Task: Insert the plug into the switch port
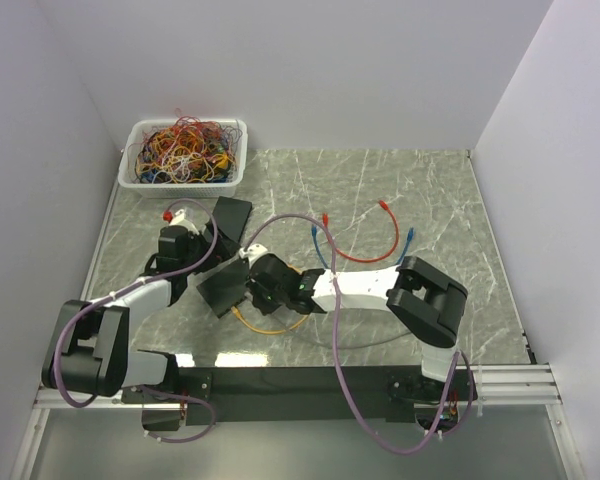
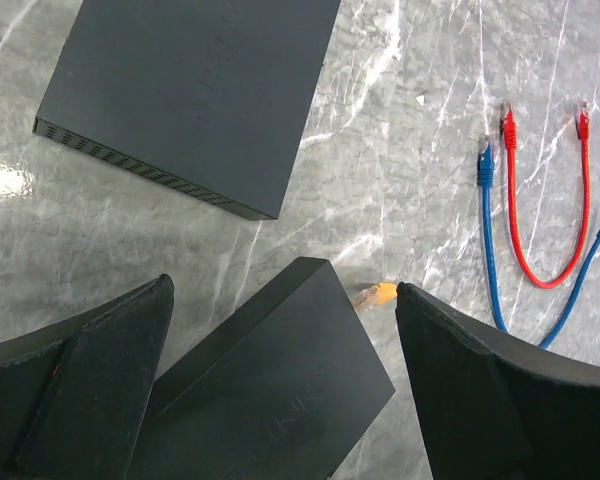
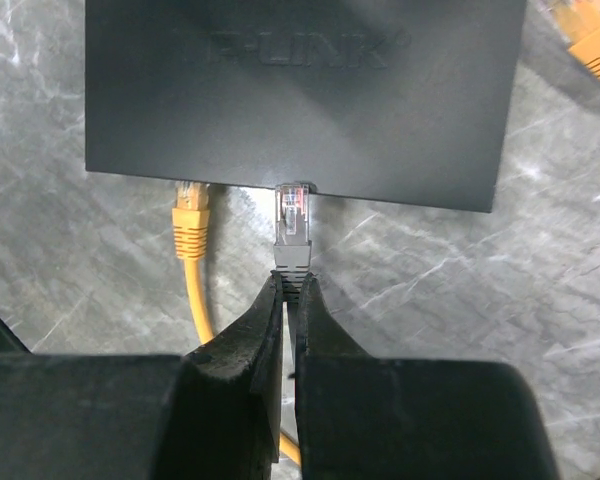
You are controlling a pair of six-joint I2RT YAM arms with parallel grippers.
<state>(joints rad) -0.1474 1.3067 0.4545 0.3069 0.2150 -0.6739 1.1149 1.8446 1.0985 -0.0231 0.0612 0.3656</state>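
A black TP-LINK switch lies on the marble table, also seen in the top view. My right gripper is shut on the ribbed boot of a grey plug. The plug's clear tip sits at a port on the switch's near edge. An orange plug sits in the port just to its left. My left gripper is open, its fingers on either side of the same switch, apart from it. In the top view the right gripper is at the switch's right side and the left gripper is above it.
A second black switch lies farther back. Red and blue patch cables lie mid-table. The orange cable loops near the front. A white bin of tangled cables stands at the back left.
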